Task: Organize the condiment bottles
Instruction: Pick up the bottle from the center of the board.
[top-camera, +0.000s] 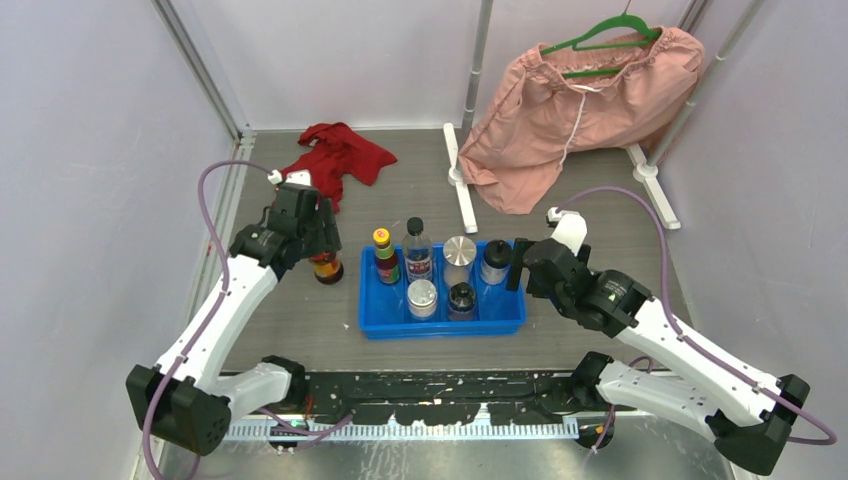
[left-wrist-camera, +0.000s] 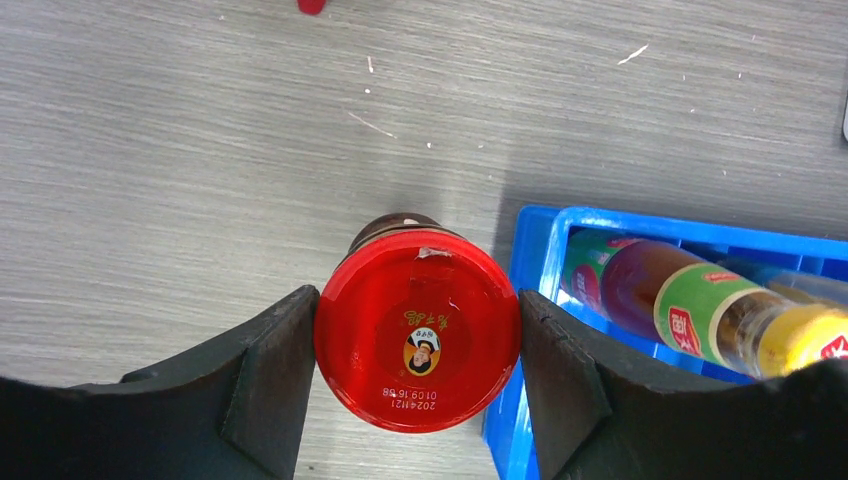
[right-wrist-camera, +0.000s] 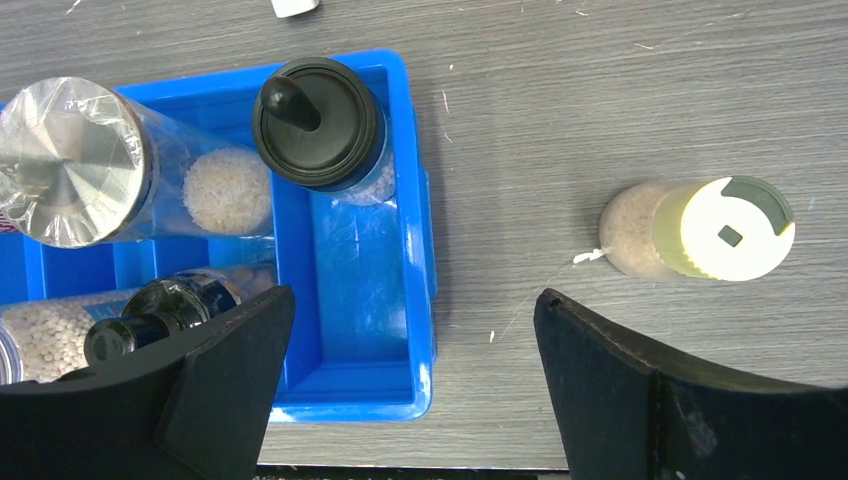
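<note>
The left claw (left-wrist-camera: 418, 330) clamps the red-capped jar (left-wrist-camera: 415, 352), held above the tabletop (left-wrist-camera: 200, 150) just left of the tray (right-wrist-camera: 350, 300). The right claw (right-wrist-camera: 412, 300) hangs spread over the tray's right end, a beige shaker (right-wrist-camera: 700, 228) nearby. Six bottles (top-camera: 417, 255) fill the one tray, eight in all.

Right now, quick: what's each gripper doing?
Left gripper: closed on the red-capped jar.
Right gripper: open, holding nothing.
</note>
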